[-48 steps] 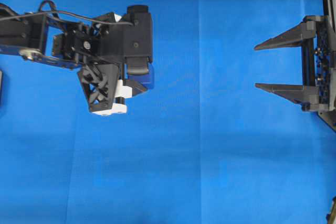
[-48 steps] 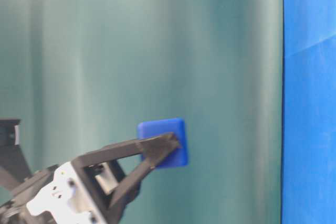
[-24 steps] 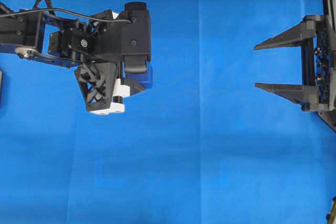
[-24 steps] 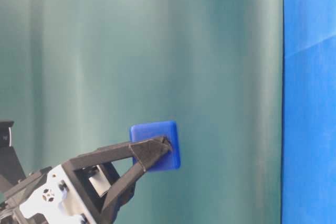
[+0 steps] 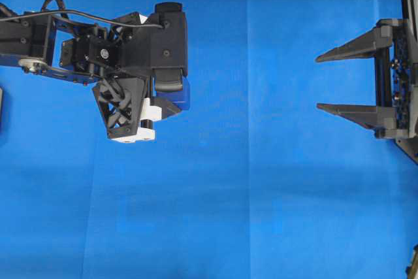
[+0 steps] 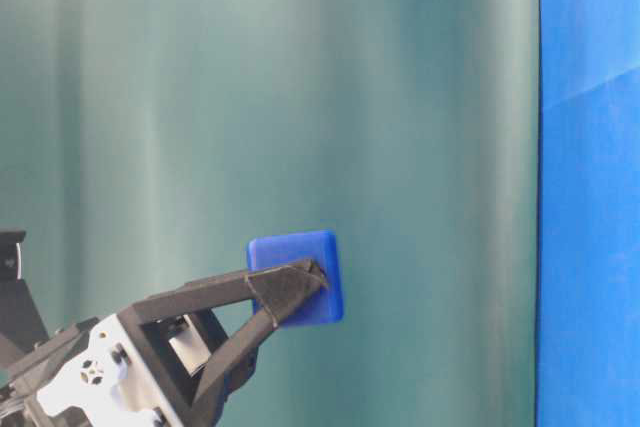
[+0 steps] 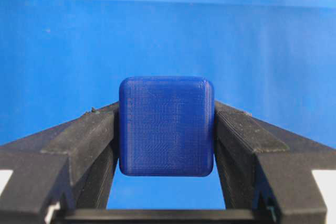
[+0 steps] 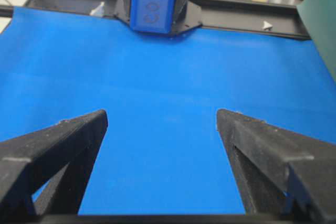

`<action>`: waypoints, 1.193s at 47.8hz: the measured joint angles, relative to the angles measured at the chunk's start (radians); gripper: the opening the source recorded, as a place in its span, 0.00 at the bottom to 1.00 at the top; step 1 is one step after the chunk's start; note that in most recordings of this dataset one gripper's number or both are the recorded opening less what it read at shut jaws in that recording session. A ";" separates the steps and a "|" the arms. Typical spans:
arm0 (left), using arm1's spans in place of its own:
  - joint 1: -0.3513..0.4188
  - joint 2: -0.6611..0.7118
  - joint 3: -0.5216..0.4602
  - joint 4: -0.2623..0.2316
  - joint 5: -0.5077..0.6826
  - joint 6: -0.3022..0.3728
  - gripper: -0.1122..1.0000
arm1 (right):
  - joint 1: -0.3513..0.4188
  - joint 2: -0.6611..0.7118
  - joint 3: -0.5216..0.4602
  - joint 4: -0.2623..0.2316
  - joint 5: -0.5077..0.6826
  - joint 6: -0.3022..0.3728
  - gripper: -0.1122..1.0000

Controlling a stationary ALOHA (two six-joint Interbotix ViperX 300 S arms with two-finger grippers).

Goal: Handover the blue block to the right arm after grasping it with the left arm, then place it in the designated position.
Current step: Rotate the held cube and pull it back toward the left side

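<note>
**Inspector A:** Left gripper [image 7: 167,129] status?

**Inspector B:** It is clamping the blue block [image 7: 166,126] between both fingers, lifted clear of the blue-covered counter [image 5: 261,194], toward the counter's left edge in the overhead view.

**Inspector A:** Further out?

**Inspector B:** The right gripper [image 5: 321,83] is standing spread wide and holding nothing at the right edge, well apart, facing the block.

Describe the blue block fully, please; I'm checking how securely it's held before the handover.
The blue block is a small dark-blue cube with rounded edges and a finely ribbed, printed-plastic look. One face bears a faint embossed mark, seen from the right wrist view. It is clamped squarely between the left gripper's two black fingers, which press its opposite sides, lifted clear of the blue tablecloth. Nothing else touches it.
</note>
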 measured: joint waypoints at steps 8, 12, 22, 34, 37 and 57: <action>0.000 0.002 0.000 0.002 0.000 0.000 0.52 | 0.000 -0.002 0.002 0.000 0.000 0.002 0.98; 0.000 0.002 0.000 0.002 0.000 0.000 0.52 | 0.000 0.000 0.002 0.000 0.000 0.002 0.98; 0.000 0.002 0.000 0.002 0.000 0.000 0.52 | 0.000 0.000 0.002 0.000 0.000 0.000 0.98; 0.000 -0.018 0.023 0.002 -0.032 -0.002 0.52 | 0.000 0.000 0.000 -0.002 0.000 0.002 0.98; 0.000 -0.035 0.049 0.002 -0.074 -0.002 0.52 | 0.000 0.000 0.002 0.000 0.000 0.002 0.98; 0.003 -0.219 0.347 0.002 -0.629 0.003 0.52 | 0.000 0.000 0.000 0.000 0.000 0.002 0.98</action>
